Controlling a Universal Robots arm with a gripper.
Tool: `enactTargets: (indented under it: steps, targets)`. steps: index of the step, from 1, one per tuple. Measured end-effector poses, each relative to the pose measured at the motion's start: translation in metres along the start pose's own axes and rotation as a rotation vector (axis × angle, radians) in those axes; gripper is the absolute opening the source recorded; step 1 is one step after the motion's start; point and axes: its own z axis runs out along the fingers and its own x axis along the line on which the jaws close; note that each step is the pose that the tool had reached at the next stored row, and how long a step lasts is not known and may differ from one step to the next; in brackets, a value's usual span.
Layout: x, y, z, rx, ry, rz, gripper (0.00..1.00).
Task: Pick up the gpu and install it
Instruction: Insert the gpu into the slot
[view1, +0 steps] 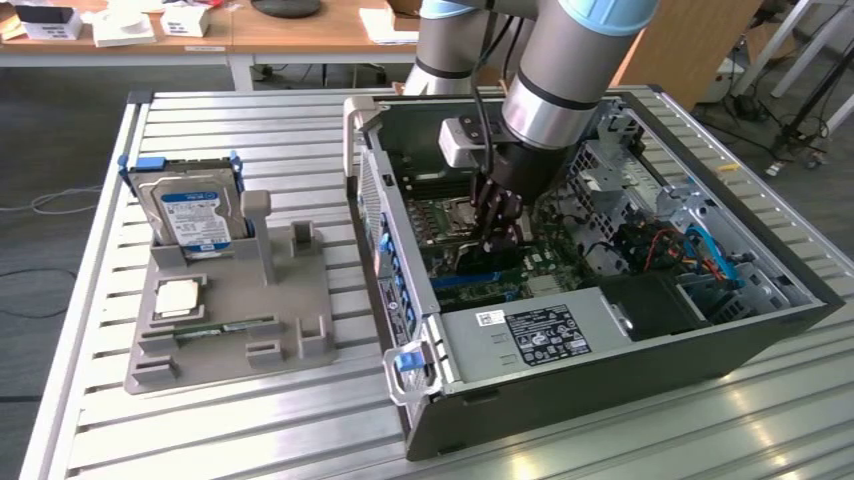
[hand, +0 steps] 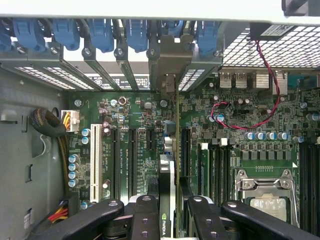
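reaching down into the open pc case, the arm has its gripper low over the motherboard, clenched on the gpu. in the exterior view the card is a dark slab right under the black fingers, near the middle of the case.

from the wrist cam: gripper w/ one finger on each side of the gpu, pressing its two faces. card is seen edge-on, standing upright between the black expansion slots on the mobo. its silver bracket sits up against the rear wall of the case, in line w/ the row of blue latches. can't tell if the card edge is fully down in a slot. a white slot lies a few slots off to one side, the cpu socket to the other, and a red cable loops over the board.

outside the case, toward the exterior view's left, a grey holder tray sits on the metal slat table. it carries a hard drive standing upright, a cpu chip lying flat and a memory stick just beside that.
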Motion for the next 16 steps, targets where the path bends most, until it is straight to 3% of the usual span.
enactTargets:
  steps: [16]
  targets:
    - [0.0000, -0.0010, 0.0008, 0.0000, -0.0001, 0.000, 0.27]
